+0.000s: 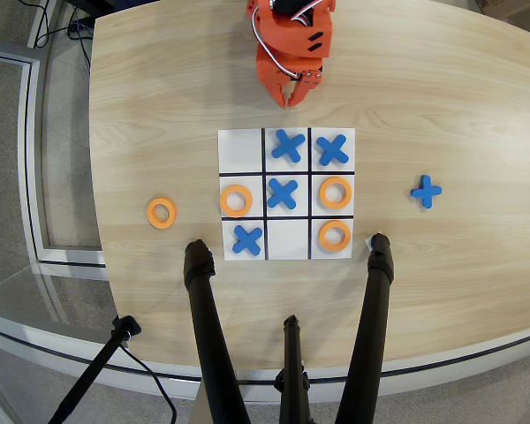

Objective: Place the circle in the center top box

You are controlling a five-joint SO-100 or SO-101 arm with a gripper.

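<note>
Flat orange circle (162, 213) lies on pale wood-grain surface (442, 106) near its left edge, off the white gridded board (240, 150). Center top box (288, 239) bare. Orange plastic gripper (292, 99) clenched, empty, near surface's far edge.

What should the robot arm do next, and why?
Probably swing the jaws over to the loose orange ring and open them above it. In the overhead view, the jaws hang empty and look closed near the arm's base, off the board. That ring lies alone on the table, left of the board. The middle cell of the row farthest from the arm is still empty.
</note>
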